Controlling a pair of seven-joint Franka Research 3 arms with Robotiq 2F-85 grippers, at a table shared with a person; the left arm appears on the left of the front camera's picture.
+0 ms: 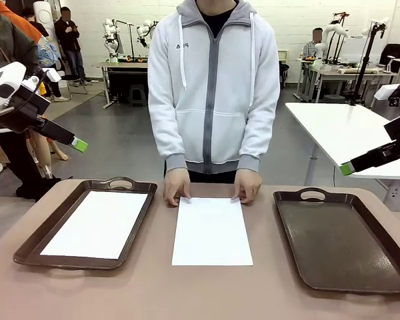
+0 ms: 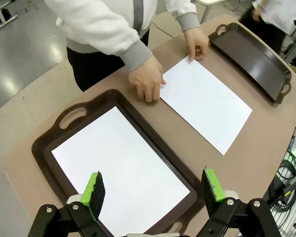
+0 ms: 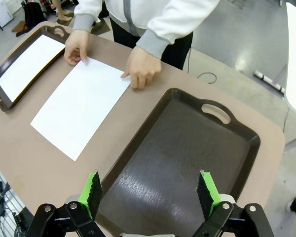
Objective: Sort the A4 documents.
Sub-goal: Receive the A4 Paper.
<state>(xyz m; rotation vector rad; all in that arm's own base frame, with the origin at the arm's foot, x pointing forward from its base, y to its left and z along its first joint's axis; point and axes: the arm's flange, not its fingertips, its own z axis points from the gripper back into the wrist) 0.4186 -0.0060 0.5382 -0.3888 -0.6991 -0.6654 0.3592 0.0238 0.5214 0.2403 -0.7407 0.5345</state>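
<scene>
White paper takes centre stage: one A4 sheet (image 1: 212, 231) lies flat on the tan counter (image 1: 187, 293), running lengthwise from near to far. It sits between the two trays and touches neither. The person stands at the far side in a pale grey zip hoodie (image 1: 213, 87), and both hands are down on that sheet. One hand (image 1: 177, 185) is at its far-left corner, the other hand (image 1: 247, 185) at its far-right corner, fingertips on the far edge.

Over to the left, a second A4 sheet (image 1: 95, 224) sits inside the left tray (image 1: 27, 252). It's flat on the tray floor, with dark brown rim showing all round it. On the right, the right tray (image 1: 340, 240) is the same dark brown, with a handle cut-out at its far end and a wood-grain floor on show.

Now the arms. The left arm's fingers (image 2: 94, 191) hang high over the near end of the left tray, green pads spread wide apart. In the left wrist view, the sheet in the tray lies straight below them. The right arm's fingers (image 3: 92, 191) mirror that over the near end of the right tray, likewise wide apart, with dark tray floor between the pads.

From the front, each arm shows at its own edge of the scene, raised well above the counter, with a green tip pointing inward and down. Behind the person, another white table (image 1: 347, 130) stands on the right, and people are farther off.
</scene>
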